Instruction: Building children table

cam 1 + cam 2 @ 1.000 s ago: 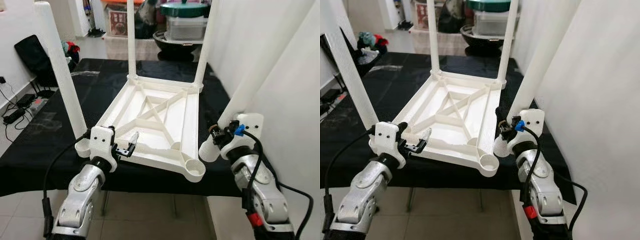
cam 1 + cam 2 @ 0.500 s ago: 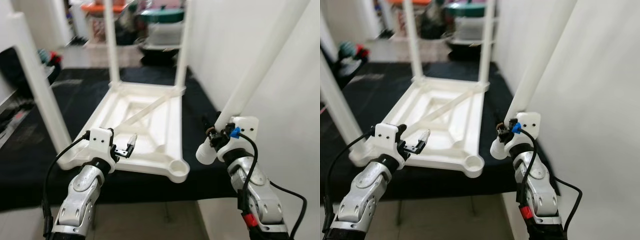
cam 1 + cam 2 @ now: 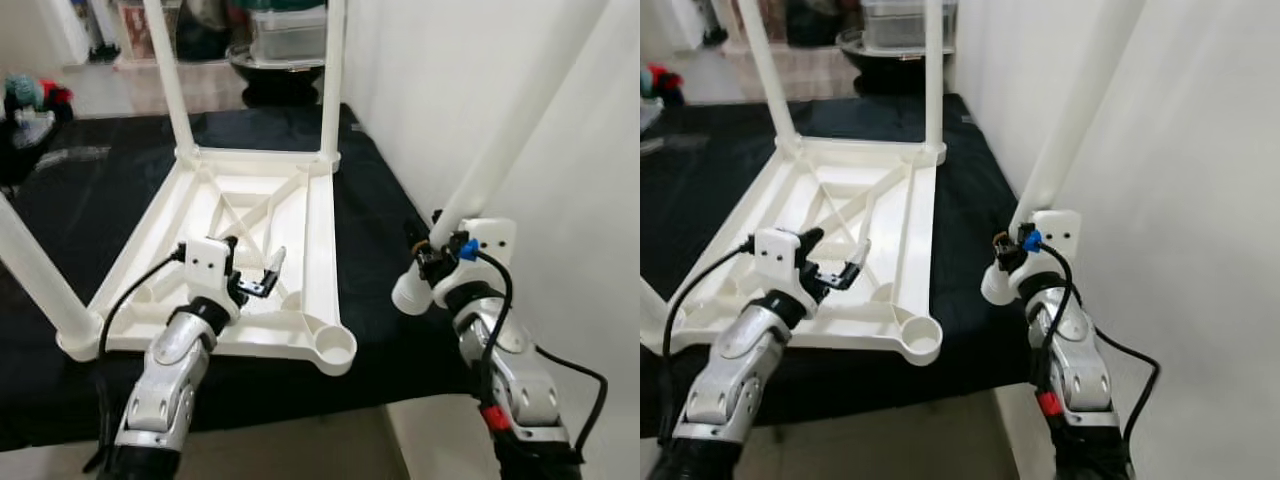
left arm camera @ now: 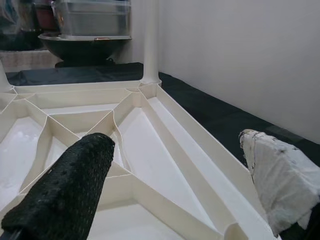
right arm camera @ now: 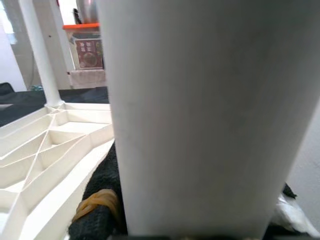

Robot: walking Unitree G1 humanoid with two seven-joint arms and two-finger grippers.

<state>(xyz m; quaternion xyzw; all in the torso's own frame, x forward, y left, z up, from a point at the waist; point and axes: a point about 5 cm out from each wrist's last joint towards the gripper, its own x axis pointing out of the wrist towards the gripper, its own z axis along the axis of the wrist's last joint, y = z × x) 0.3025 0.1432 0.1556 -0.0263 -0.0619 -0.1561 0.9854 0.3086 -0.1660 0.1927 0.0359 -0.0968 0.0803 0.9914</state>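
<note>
A white plastic children's table [image 3: 320,230] lies upside down on a black cloth. Two legs stand at its far corners [image 3: 168,70] [image 3: 333,70], and a third [image 3: 35,270] stands at the near left corner. The near right corner has a round socket [image 3: 338,346] with nothing in it. My right gripper [image 3: 428,262], to the right of that corner, is shut on a loose white leg [image 3: 500,150] that slants up to the right. My left gripper [image 3: 265,277] hangs open over the ribbed underside, one finger black [image 4: 65,195], the other wrapped in white [image 4: 280,175].
A white wall [image 3: 580,200] runs close along the right side. Beyond the table's far end stand a dark bowl [image 3: 285,75] and plastic storage boxes. Tiled floor shows below the cloth's front edge [image 3: 300,440]. Some clothes lie at the far left [image 3: 30,95].
The camera has swung right and come closer, so the whole scene shifted left. My left gripper now reaches further in over the underside. The right gripper still holds the leg.
</note>
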